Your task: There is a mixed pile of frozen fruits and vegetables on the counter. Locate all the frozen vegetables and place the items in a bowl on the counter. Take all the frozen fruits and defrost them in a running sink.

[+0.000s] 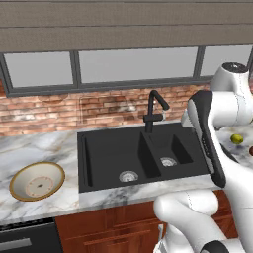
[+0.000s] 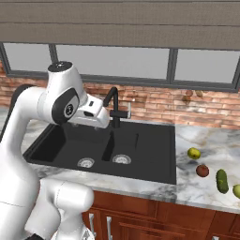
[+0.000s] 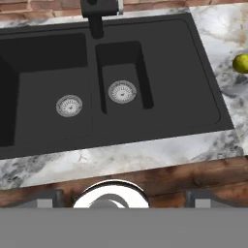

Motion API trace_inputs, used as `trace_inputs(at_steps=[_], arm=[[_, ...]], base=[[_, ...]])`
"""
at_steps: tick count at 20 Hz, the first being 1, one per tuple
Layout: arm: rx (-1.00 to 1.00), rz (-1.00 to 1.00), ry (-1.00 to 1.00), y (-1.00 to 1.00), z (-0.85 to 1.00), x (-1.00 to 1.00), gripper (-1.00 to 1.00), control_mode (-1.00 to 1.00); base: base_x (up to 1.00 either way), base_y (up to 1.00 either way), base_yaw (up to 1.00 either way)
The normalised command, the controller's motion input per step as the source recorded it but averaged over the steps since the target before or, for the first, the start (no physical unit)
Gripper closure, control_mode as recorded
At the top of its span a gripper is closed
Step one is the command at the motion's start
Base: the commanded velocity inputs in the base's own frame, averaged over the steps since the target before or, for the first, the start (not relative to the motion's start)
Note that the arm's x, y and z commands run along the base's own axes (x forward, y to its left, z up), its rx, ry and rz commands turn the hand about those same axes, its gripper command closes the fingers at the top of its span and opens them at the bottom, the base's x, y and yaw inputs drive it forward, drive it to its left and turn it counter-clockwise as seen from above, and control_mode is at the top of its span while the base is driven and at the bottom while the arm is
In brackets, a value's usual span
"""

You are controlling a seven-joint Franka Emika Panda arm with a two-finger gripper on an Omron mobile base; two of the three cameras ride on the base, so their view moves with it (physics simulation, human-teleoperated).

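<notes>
Black matte two-basin sink (image 3: 164, 121) set in the veined marble counter (image 1: 39, 148), wide basin on the left, small basin on the right, a round steel drain (image 3: 69, 105) in each. Black gooseneck tap (image 2: 112, 105) upright behind the divider, against the red brick wall (image 2: 154, 105).

Gripper (image 3: 123, 198) held above the sink, looking down over its front rim and the reddish-brown cabinet fronts (image 3: 193, 174). Dark fingertips (image 3: 46, 198) spread wide toward both sides of the hand view, nothing between them: open, gripping nothing.

Right of the sink, all resting on the marble:
- brighter yellow-green lemon-like ball (image 2: 194, 153), nearest the sink rim but apart from it
- dark red ball (image 2: 202, 170), just in front of the lemon-like ball
- long dark green cucumber-like piece (image 2: 222, 181), further right, lying roughly front to back
- pale yellow-green ball (image 2: 237, 190), at the picture's right edge, just beside the cucumber-like piece

Left of the sink, well apart from the four items: wide shallow bowl (image 1: 12, 185), golden-brown rim, cream inside with a faint reddish ring, upright on the counter near its front edge.
</notes>
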Motion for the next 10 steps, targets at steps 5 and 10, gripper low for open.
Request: trace_inputs(at_steps=[5, 10], arm=[[-0.05, -0.17, 0.00, -0.44, 0.00, -0.12, -1.00, -1.00], [0.00, -0.12, 0.00, -0.52, 0.00, 0.00, -1.00, -1.00]], base=[[0.00, 0.00, 0.00], [0.00, 0.00, 0.00]])
